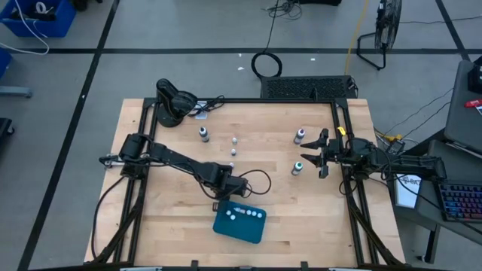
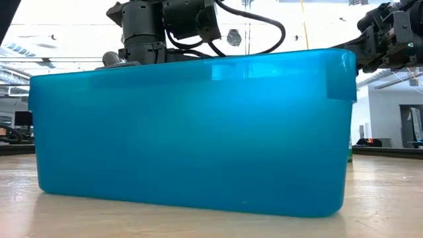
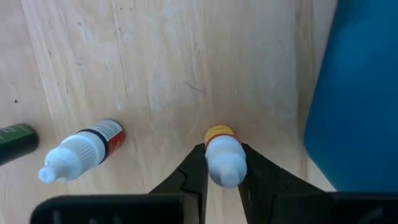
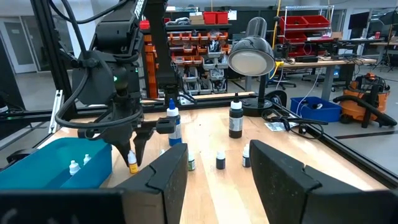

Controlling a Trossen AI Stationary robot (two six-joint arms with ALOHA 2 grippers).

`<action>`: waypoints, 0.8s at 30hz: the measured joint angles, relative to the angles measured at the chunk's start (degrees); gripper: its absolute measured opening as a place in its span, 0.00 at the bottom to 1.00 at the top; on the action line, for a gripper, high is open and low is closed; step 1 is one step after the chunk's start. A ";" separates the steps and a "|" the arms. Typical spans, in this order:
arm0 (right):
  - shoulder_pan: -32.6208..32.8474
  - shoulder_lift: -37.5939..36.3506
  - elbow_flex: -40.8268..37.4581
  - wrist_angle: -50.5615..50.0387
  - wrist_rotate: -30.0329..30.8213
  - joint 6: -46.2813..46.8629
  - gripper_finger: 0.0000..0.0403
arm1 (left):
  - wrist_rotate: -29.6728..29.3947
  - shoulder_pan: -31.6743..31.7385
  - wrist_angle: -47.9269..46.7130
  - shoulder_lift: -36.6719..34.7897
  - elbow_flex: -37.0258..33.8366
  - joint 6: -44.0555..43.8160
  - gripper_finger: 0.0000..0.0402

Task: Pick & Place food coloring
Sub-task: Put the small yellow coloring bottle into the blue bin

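Note:
My left gripper (image 3: 224, 160) points down beside the teal tray (image 1: 248, 229) and is shut on a tiny food coloring bottle (image 3: 222, 149) with a white cap and yellow body. Another small bottle (image 3: 81, 151) with a red and black label stands upright close by. Several white-capped bottles (image 1: 242, 213) lie in the tray. More food coloring bottles stand on the wood: a blue one (image 4: 174, 127), a dark one (image 4: 235, 121) and small ones (image 4: 219, 160). My right gripper (image 1: 316, 154) waits open at the table's right side, near two bottles (image 1: 298, 167). My left gripper pinches the small bottle's white cap (image 3: 226, 168) between its two fingers. The fingers (image 3: 194, 171) come from above, pointing down. The bottle is upright under them, yellow body (image 4: 132, 165) below; I cannot tell whether its base is on the wood.
The teal tray's wall (image 3: 360, 93) stands just beside the held bottle and fills the low view (image 2: 192, 132). A dark green object (image 3: 15, 140) lies near the red-labelled bottle. Bare wood (image 1: 173, 218) shows on the table's near left. A black frame (image 1: 346, 181) edges the table.

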 joint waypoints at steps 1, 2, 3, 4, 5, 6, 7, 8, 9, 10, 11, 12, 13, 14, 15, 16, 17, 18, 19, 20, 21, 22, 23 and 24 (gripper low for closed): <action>0.00 0.00 0.00 0.01 -0.01 0.00 0.40 | 0.00 0.00 -0.09 -0.17 0.00 0.00 0.16; 0.00 0.00 0.00 0.01 -0.01 0.00 0.40 | -0.04 0.00 -0.24 -0.58 0.02 -0.02 0.16; 0.00 0.00 0.00 0.01 0.01 0.00 0.40 | -0.28 0.00 -0.54 -0.89 0.22 -0.10 0.16; 0.00 0.00 0.00 0.01 0.00 0.00 0.40 | -0.67 0.00 -0.87 -1.02 0.73 -0.15 0.16; -0.01 0.00 0.00 -0.01 0.01 0.00 0.40 | -1.22 -0.07 -1.44 -1.10 1.18 -0.16 0.16; -0.01 0.00 0.00 0.01 -0.01 0.00 0.40 | -1.88 -0.20 -2.50 -1.23 1.74 -0.14 0.16; 0.00 0.00 0.00 -0.01 0.01 0.00 0.40 | -2.49 -0.36 -3.69 -1.29 2.32 -0.07 0.17; 0.00 0.00 0.00 -0.01 -0.01 0.00 0.40 | -3.27 -0.49 -4.90 -1.38 3.03 0.11 0.17; -0.01 0.00 0.00 -0.01 0.00 0.00 0.40 | -3.77 -0.55 -6.01 -1.50 3.66 0.29 0.16; 0.00 0.00 0.00 0.01 0.00 0.00 0.40 | -4.13 -0.55 -7.10 -1.59 4.34 0.33 0.16; 0.02 0.00 -0.02 0.02 -0.01 0.00 0.40 | -4.47 -0.59 -8.58 -1.59 5.08 0.27 0.16; 0.01 0.00 -0.02 0.03 -0.01 0.00 0.40 | -4.61 -0.59 -10.16 -1.58 5.89 0.05 0.16; 0.00 0.00 -0.02 0.03 -0.01 0.00 0.40 | -4.72 -0.61 -11.95 -1.57 6.84 -0.17 0.16; -0.01 0.00 -0.02 0.03 0.01 0.00 0.40 | -5.05 -0.74 -13.49 -1.57 7.79 -0.20 0.16; 0.01 0.00 -0.02 0.03 0.00 0.00 0.40 | -5.52 -0.90 -14.52 -1.59 8.67 -0.16 0.16; -0.01 0.00 -0.02 0.03 -0.01 0.00 0.40 | -5.87 -1.03 -15.26 -1.59 9.43 0.00 0.16; 0.00 0.00 -0.02 0.03 0.01 0.00 0.40 | -6.08 -1.22 -16.00 -1.59 10.19 0.33 0.16; -0.01 0.00 -0.02 0.03 0.00 0.00 0.40 | -6.12 -1.41 -16.44 -1.57 11.06 0.52 0.16; 0.00 0.00 -0.02 0.03 0.00 0.00 0.40 | -6.11 -1.74 -16.83 -1.57 11.90 0.78 0.16; 0.00 0.00 -0.02 0.02 0.00 0.00 0.40 | -6.08 -2.10 -17.11 -1.57 12.81 1.01 0.16; 0.00 0.00 -0.02 0.03 -0.01 0.00 0.40 | -6.08 -2.51 -17.39 -1.59 13.64 1.46 0.16; 0.01 0.00 -0.02 0.03 -0.01 0.00 0.40 | -6.08 -2.90 -17.59 -1.59 14.34 1.96 0.16; -0.01 0.00 -0.02 0.03 -0.01 0.00 0.40 | -6.06 -3.30 -17.84 -1.57 15.02 2.42 0.16; -0.01 0.00 -0.02 0.03 -0.01 0.00 0.40 | -6.04 -3.76 -18.08 -1.57 15.79 2.63 0.16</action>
